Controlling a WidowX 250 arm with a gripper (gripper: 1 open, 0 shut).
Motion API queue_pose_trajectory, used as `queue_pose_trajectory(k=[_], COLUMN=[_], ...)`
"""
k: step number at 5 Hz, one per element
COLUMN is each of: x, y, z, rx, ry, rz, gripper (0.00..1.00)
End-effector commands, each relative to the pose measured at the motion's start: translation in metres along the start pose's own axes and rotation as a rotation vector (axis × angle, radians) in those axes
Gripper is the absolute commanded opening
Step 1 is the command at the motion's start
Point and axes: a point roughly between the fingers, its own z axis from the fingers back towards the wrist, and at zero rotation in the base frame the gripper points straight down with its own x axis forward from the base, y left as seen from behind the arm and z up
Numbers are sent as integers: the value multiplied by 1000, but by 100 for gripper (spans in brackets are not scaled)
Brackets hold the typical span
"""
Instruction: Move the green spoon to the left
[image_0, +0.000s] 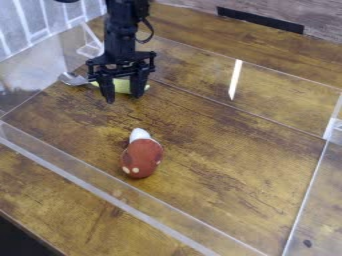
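Observation:
The green spoon (123, 86) lies on the wooden table at the upper left; a small yellow-green part of it shows between the fingers. My gripper (124, 95) points straight down over it, with its two black fingers spread apart on either side of the spoon. The gripper is open and holds nothing. The spoon's silver bowl shows to the left of the gripper.
A red-brown rounded object with a white tip (140, 153) lies near the middle of the table. Clear acrylic walls (160, 215) fence the work area at the front, left and right. A white rack (34, 25) stands at the far left.

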Motion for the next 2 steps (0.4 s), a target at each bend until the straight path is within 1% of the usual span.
queue_pose_trajectory(k=[1, 2], x=[11, 11], y=[1, 1], z=[17, 15], rx=[-41, -41], ry=[-30, -24], rz=[21, 21], gripper=[0, 0])
